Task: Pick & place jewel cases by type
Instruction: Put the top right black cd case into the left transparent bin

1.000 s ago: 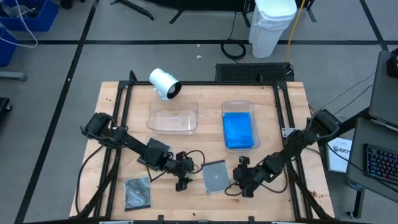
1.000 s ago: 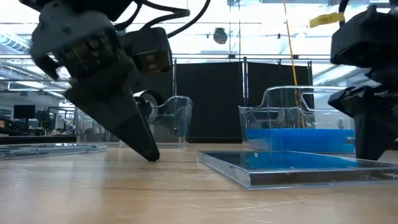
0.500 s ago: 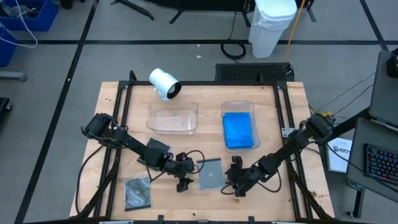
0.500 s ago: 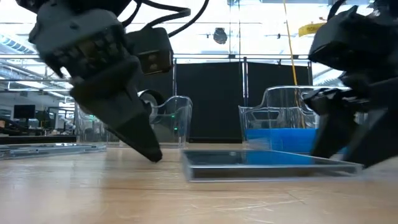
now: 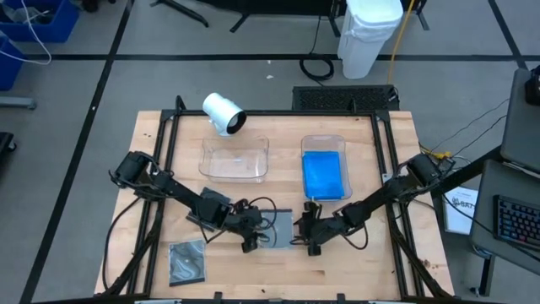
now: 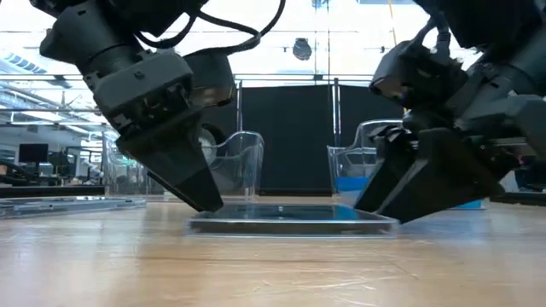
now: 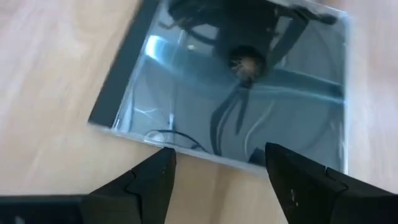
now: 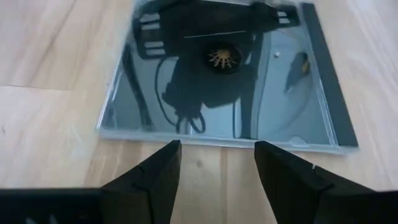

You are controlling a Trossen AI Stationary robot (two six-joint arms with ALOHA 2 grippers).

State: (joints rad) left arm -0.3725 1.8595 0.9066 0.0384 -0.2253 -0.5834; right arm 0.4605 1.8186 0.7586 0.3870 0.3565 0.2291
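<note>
A dark grey/clear jewel case (image 5: 278, 226) lies flat on the wooden table between my two grippers. My left gripper (image 5: 253, 241) is open, its fingertips at the case's left edge. My right gripper (image 5: 302, 235) is open, its fingertips at the case's right edge. Another grey case (image 5: 187, 262) lies flat near the table's near left. Blue cases (image 5: 323, 176) lie in the right clear tray. My right gripper sets both open fingertips (image 8: 171, 149) against the case's right edge (image 8: 217, 138), slanting down from the table's right; the case lies flat on the table. My left gripper's open fingertips (image 7: 165, 158) stand at the case's left edge (image 7: 205, 149); I cannot tell whether they touch.
An empty clear tray (image 5: 234, 159) stands at the far middle, left of the tray (image 5: 305, 148) with the blue cases. A white cylinder (image 5: 223, 112) lies at the far left. Black frame rails (image 5: 164, 169) run along the table's sides.
My right gripper has gone toward the table's left and slightly toward its far edge. It has pushed the grey case, which has slid flat along the table up to my left gripper's fingertips.
</note>
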